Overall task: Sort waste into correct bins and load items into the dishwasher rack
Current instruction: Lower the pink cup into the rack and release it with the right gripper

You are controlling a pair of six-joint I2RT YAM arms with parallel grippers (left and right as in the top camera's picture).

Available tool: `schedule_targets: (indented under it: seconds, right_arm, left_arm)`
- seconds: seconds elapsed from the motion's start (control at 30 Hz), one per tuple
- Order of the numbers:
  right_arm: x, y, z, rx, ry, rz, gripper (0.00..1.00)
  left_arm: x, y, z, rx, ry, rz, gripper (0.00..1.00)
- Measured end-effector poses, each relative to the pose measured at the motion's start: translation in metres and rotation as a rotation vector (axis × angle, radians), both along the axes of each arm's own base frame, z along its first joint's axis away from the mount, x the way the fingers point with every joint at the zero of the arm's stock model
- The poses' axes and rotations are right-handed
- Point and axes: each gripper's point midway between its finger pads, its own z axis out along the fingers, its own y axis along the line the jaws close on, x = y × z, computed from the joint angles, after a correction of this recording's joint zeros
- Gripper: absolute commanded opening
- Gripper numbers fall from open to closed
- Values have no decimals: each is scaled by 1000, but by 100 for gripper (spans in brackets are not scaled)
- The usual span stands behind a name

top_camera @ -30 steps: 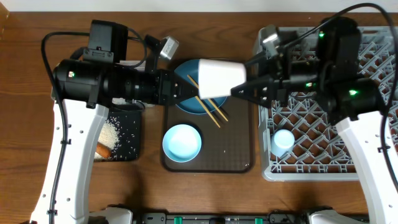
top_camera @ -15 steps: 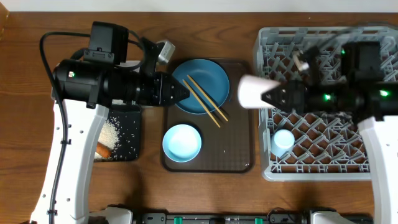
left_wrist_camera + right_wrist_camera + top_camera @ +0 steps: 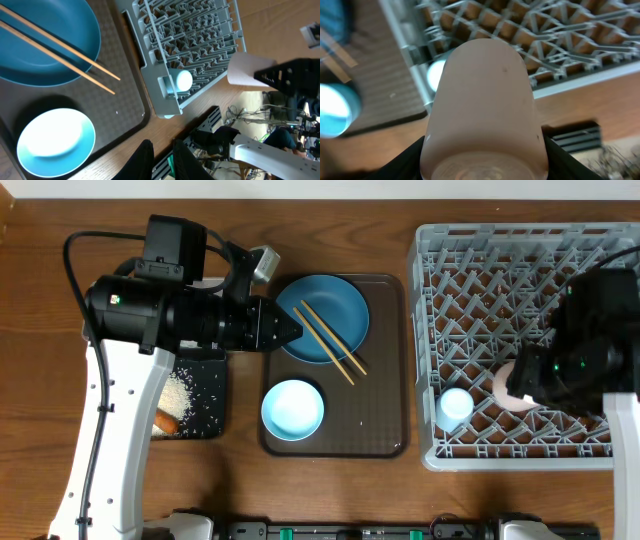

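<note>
While our right gripper (image 3: 485, 150) is clamped on the pinkish-white plastic cup (image 3: 510, 385), we hold that cup over the large square grey plastic dishwasher rack (image 3: 480, 270), just beside the small light-blue cup (image 3: 455, 404) standing in it. Our left gripper (image 3: 292, 328) hangs at the brown serving tray's (image 3: 385, 380) edge, fingers drawn together on nothing, beside the large dark-blue plate (image 3: 340, 305) bearing the pair of wooden chopsticks (image 3: 333, 343). The pale-blue bowl (image 3: 292, 409) sits on the same tray.

No readable text or numbers; sticker (image 3: 117, 298) on left arm (image 3: 150, 315) illegible
</note>
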Motion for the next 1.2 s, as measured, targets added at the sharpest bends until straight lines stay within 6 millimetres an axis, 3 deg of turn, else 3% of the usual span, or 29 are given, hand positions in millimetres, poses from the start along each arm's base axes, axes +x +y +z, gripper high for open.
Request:
schedule_targets:
  seconds: [0.27, 0.63, 0.87, 1.2]
  right_arm:
    - [6, -15, -22, -82, 123, -44, 34]
    - [5, -25, -71, -96, 214, -80, 34]
    - [9, -37, -82, -98, 203, -117, 34]
    - [16, -38, -100, -105, 185, -108, 34]
  left_arm:
    - [-7, 1, -3, 7, 38, 0, 17]
    - [-7, 2, -3, 10, 38, 2, 17]
    - [-7, 2, -3, 10, 38, 2, 17]
    - [-7, 2, -3, 10, 38, 2, 17]
